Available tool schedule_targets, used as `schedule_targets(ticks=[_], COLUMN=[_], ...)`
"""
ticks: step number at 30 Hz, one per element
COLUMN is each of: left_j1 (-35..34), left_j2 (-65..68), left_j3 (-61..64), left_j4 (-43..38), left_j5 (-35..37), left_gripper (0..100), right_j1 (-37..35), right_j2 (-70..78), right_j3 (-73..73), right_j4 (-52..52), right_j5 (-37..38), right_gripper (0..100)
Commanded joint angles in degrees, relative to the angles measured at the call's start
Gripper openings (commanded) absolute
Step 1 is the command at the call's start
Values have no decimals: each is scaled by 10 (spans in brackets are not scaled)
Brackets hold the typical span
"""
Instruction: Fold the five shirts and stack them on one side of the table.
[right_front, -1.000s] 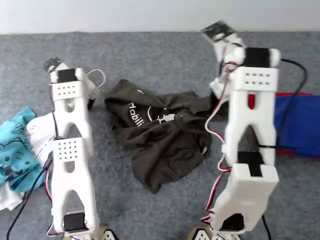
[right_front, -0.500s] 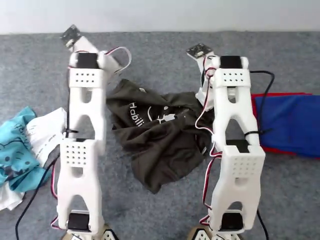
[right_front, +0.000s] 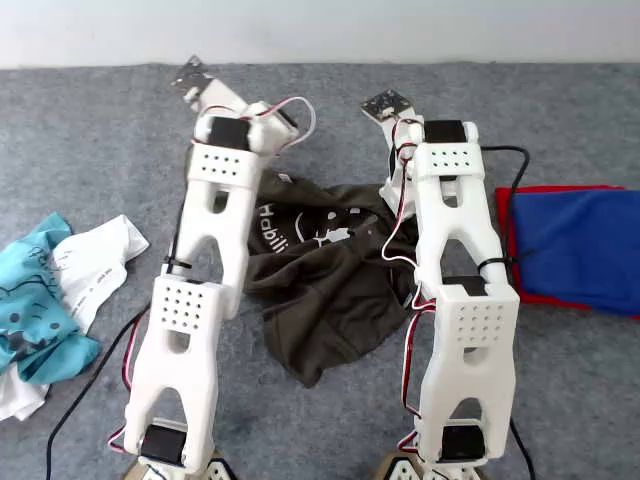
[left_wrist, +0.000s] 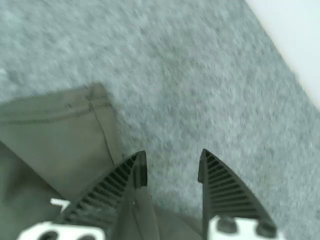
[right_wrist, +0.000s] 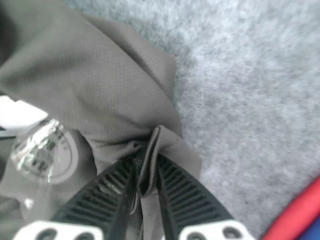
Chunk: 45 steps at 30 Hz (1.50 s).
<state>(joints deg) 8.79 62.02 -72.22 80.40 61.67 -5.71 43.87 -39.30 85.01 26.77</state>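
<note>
The crumpled olive-drab cotton shirt (right_front: 325, 290) lies mid-table on the grey felt tabletop (right_front: 90, 130). The right gripper (right_wrist: 147, 159) is clenched on a fold at its far edge. The left gripper (left_wrist: 170, 167) hangs parted over bare felt (just beside the shirt's border).

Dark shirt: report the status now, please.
Left gripper open at edge of dark shirt. Right gripper shut on a fold. Shirt crumpled, unfolded. Blue shirt lies apart, no obstacle.

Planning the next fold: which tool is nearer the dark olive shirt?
Right. The right tool is shut on a pinched fold of the dark olive shirt. The left tool is open at the shirt's hem edge, holding nothing.
</note>
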Motion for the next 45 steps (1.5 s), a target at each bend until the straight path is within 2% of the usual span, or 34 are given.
schedule_targets(ticks=[1, 21, 26, 41, 45], left_j1=[3, -67, -69, -79, -76], left_j2=[6, 70, 107, 135, 134], left_j3=[-36, -38, -85, -121, -120], left_j4=[25, 18, 21, 29, 29], left_j5=[6, 4, 4, 3, -70], left_gripper=[181, 181, 180, 108, 38], right_j1=[0, 0, 0, 0, -1], right_j2=[-7, 9, 22, 23, 23], right_j3=[-3, -4, -5, -5, -5], right_j4=[-9, -10, -15, -17, -17], right_j5=[-6, -4, -4, -4, -4], right_gripper=[8, 8, 8, 8, 8])
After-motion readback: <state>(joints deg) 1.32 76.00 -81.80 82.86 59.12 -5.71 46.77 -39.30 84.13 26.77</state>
